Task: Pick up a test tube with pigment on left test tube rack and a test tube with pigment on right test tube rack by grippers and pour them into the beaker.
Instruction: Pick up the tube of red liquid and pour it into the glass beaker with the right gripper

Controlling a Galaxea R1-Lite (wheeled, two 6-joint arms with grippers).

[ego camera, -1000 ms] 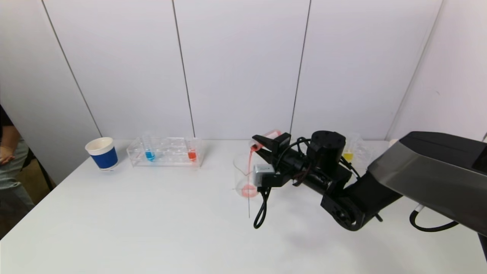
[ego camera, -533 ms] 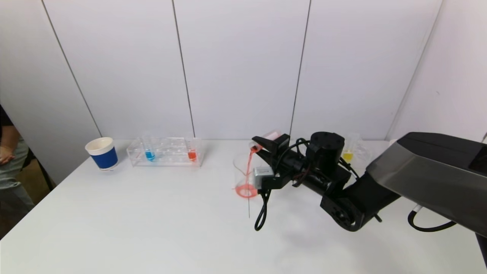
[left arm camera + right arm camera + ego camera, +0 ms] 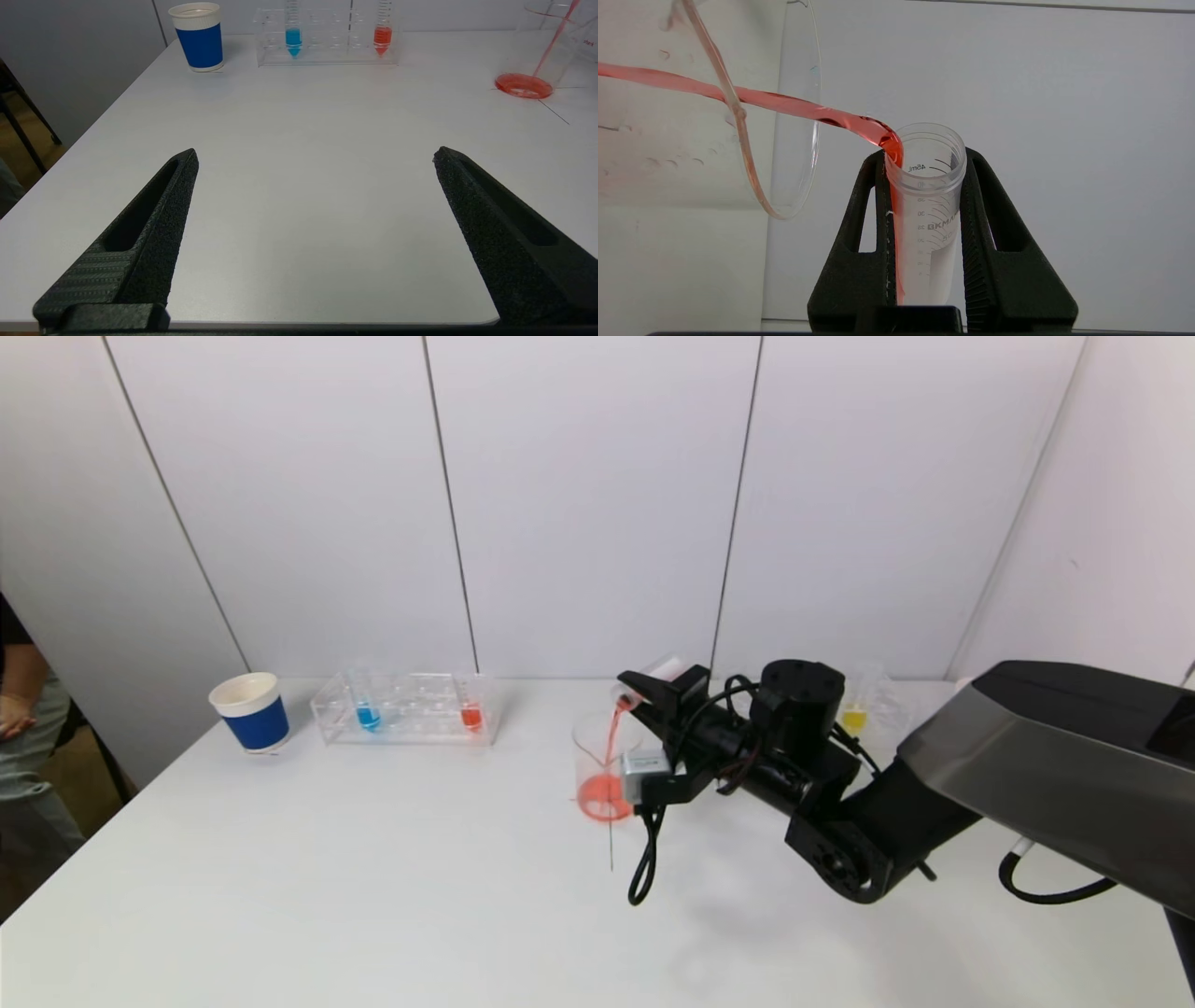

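Observation:
My right gripper (image 3: 653,686) is shut on a clear test tube (image 3: 927,210), also seen in the head view (image 3: 644,679), tipped over the glass beaker (image 3: 602,765). A red stream (image 3: 784,105) runs from the tube's mouth into the beaker, where red liquid (image 3: 602,798) pools at the bottom. The left rack (image 3: 406,709) holds a blue-pigment tube (image 3: 367,714) and a red-pigment tube (image 3: 471,714). The right rack (image 3: 873,709) holds a yellow-pigment tube (image 3: 853,717), partly behind my right arm. My left gripper (image 3: 315,156) is open and empty above the table's near left edge.
A blue and white paper cup (image 3: 250,711) stands left of the left rack. A black cable (image 3: 644,859) hangs from my right wrist beside the beaker. A person (image 3: 19,737) stands off the table's left edge. The wall is close behind the racks.
The red liquid in the beaker has risen while the tube empties. My right gripper has tipped the tube slightly further. The left gripper has not moved.

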